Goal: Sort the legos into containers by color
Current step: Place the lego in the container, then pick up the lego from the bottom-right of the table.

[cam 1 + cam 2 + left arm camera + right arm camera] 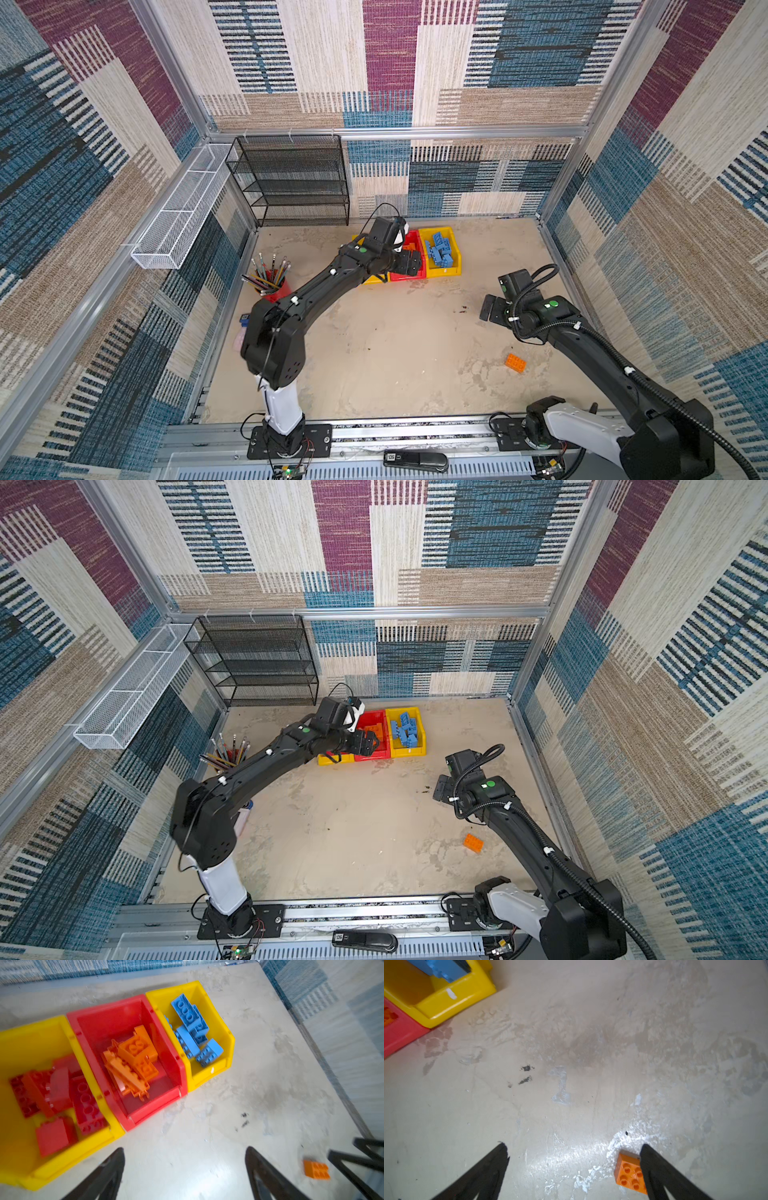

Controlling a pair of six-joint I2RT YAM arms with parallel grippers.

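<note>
Left gripper (185, 1152) hovers at the front of the red middle container (178, 1068), jaws wide and empty; orange legos (133, 1057) lie inside. Right gripper (573, 1147), also wide open and empty, should centre over the lone orange brick (515, 363), at four o'clock on the table (374, 353), before closing.

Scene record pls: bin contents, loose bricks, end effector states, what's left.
yellow bin 1: red bricks
red bin: orange bricks
yellow bin 2: blue bricks
loose: one orange brick on table, clear of the bins
left end effector: open, empty, over the bins
right end effector: open, empty, above table, apart from the orange brick
remaining: orange brick not yet in red bin
</note>
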